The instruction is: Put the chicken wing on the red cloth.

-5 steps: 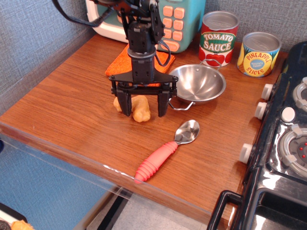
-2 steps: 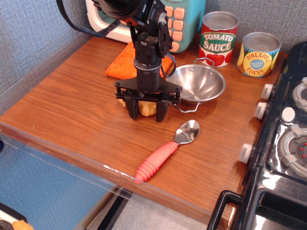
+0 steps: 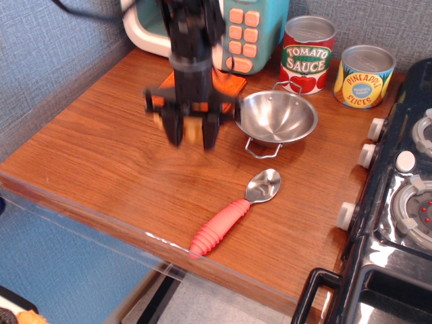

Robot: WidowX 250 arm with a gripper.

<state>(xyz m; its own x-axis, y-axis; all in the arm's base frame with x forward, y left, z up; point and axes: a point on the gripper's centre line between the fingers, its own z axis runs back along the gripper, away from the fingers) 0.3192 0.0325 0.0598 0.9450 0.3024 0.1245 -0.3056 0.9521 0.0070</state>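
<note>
My gripper is motion-blurred, above the table just left of the steel bowl. Its two dark fingers are closed on the golden-orange chicken wing, which hangs between them, lifted off the wood. The red cloth lies behind the gripper in front of the toy microwave. The arm hides most of it; only its right corner and a strip at the left show.
A spoon with a red handle lies near the front edge. Tomato sauce can and pineapple can stand at the back right. The toy microwave is at the back, a toy stove at the right.
The gripper closed on the wing. It has now lifted it off the table.
</note>
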